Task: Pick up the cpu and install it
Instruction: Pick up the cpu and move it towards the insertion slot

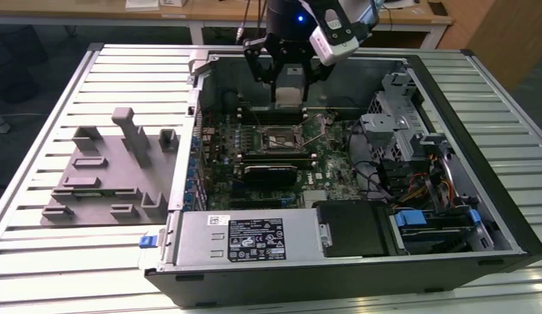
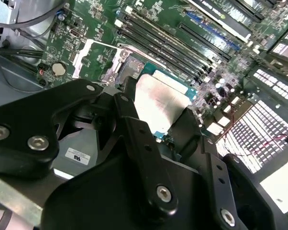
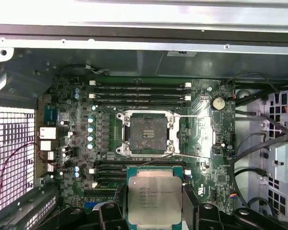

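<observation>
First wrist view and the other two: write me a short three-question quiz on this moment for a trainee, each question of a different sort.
1. True or false: the cpu is already seated in the socket.
2. Multiple choice: what does the gripper hold between its fingers? A) nothing B) the cpu C) a memory stick
3. Fill the gap: the grey fixture block lies outside the computer case, on the exterior view's ____.

Key:
1. False. The socket is bare and the cpu is apart from it, clamped in the gripper.
2. B.
3. left.
</observation>
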### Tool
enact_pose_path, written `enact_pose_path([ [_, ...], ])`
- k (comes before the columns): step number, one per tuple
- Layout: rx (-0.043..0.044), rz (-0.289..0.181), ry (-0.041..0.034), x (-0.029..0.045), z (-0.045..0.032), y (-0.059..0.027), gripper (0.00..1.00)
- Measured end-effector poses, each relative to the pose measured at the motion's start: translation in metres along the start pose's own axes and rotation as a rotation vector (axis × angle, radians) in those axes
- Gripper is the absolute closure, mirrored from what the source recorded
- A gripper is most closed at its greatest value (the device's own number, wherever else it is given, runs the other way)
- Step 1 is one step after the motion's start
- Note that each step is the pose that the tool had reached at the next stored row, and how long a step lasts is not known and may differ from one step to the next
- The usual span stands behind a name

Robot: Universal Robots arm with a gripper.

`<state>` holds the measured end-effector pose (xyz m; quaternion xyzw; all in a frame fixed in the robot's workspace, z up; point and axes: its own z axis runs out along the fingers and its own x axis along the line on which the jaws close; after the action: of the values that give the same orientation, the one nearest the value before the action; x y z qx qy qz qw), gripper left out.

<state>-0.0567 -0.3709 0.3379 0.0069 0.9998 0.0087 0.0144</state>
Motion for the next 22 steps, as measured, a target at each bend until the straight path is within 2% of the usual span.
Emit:
enact_pose_path([
  [14, 0.0001, 0.0, 0.0, -0.0017, 0.0249, 0.0097, 0.46],
  [22, 0.0001, 0.0, 0.0, -0.0013, 0.0338, 0.0172, 0.46],
])
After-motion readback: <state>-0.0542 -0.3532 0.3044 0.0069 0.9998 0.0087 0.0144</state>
